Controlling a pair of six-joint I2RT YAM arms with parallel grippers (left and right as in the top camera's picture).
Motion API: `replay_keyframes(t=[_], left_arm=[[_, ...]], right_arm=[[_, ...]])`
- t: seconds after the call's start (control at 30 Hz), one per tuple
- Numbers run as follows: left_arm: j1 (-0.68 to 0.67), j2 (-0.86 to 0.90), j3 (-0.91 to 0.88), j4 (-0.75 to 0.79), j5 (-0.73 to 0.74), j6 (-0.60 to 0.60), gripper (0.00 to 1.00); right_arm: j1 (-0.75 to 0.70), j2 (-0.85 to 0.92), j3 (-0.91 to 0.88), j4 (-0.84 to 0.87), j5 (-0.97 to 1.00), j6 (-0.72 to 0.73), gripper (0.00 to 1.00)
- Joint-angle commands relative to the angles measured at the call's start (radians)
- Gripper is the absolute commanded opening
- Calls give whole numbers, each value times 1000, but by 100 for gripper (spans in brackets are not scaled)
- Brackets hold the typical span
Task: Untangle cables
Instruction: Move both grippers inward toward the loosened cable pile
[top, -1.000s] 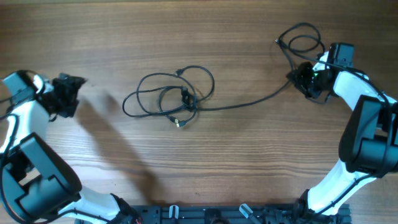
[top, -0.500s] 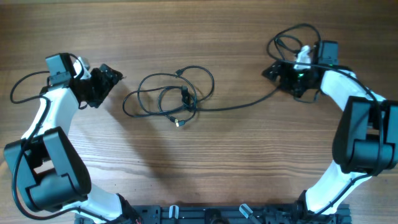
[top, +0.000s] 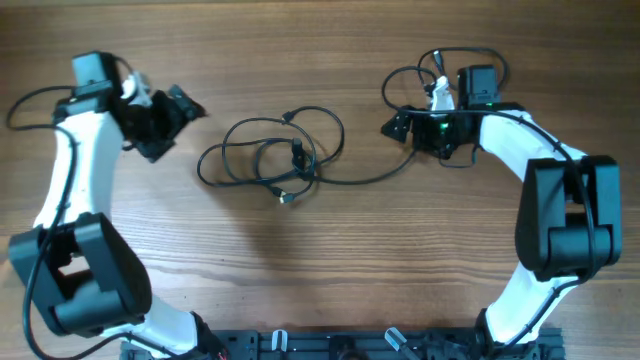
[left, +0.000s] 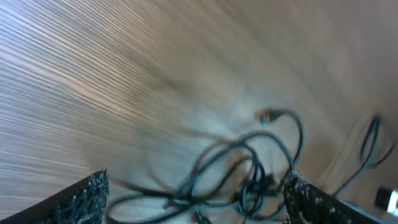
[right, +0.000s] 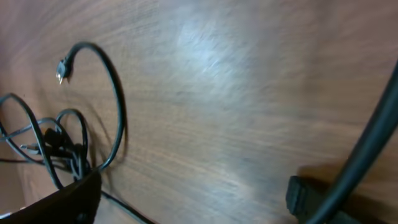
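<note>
The cables (top: 280, 160) lie as a knotted bundle of thin black loops at the table's middle. One long cord (top: 375, 175) trails right from the bundle, ending under my right gripper (top: 396, 128). That gripper is open, points left at the bundle and holds nothing. More thin black loops (top: 460, 55) lie just behind it. My left gripper (top: 176, 126) is open a short way left of the bundle, facing it. The left wrist view is blurred: the bundle (left: 249, 177) shows ahead between the spread fingers (left: 81, 200). In the right wrist view the bundle (right: 59, 146) and a plug end (right: 61, 68) sit far left.
The wooden table (top: 330, 260) carries only the cables. A thick black wire (right: 367, 143) crosses the right edge of the right wrist view. The arms' bases and a black rail (top: 340, 345) stand along the front edge.
Both arms have swung inward toward the bundle. The right gripper opened and moved left, and the trailing cord now lies slacker and shorter. The left gripper opened a little wider.
</note>
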Motion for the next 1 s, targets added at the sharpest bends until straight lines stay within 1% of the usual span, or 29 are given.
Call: replay_keyframes(t=[0.0,0.03,0.07,0.1,0.13,0.17,0.2,0.23,0.33,0.37,0.4,0.43,0.5,0.53,0.6,0.7,0.83,0.97], left_arm=[[-97,-6,-3,-11,-69,31,91],[-111,-6,-3,-11,-71,31,91],[-134,-6,-3,-11,-71,31,90],[-152,-6,-3,-11,-71,31,89],[-169,-6,-3,-11,-71,31,89],[-185,-6,-3,-11,-71,31,88],[-203,-6,-3,-10,-71,31,88],[-213,-6,-3,-10,-71,31,88],[-248,-6,-3,-5,-105,30,85],[-257,-6,-3,0,-120,27,85],[-267,-6,-3,9,-127,27,85],[-275,-6,-3,18,-127,27,86],[-286,-6,-3,37,-127,27,94],[-291,-6,-3,42,-127,24,95],[-299,-5,-3,64,-131,12,96],[-300,5,-4,87,-148,-26,96],[-300,39,-4,125,-150,-26,96],[-300,90,-4,143,-150,-26,98]], right_arm=[[44,11,-10,-53,27,65,81],[50,11,-10,-70,49,70,75],[56,11,-10,-99,90,78,66],[59,11,-10,-121,119,77,49],[59,11,-10,-142,142,77,27],[58,11,-10,-163,160,77,15],[58,11,-10,-175,166,75,8],[58,11,-10,-180,166,74,5],[58,11,16,-204,148,74,5],[58,11,31,-216,124,74,8],[58,9,50,-229,80,71,25],[58,6,65,-237,31,69,39],[58,-2,85,-252,-21,68,52],[58,-7,90,-257,-30,68,55],[59,-18,103,-279,-31,69,58],[63,-37,104,-291,-31,65,58],[94,-80,104,-303,-30,40,59],[133,-132,104,-318,54,82,64]])
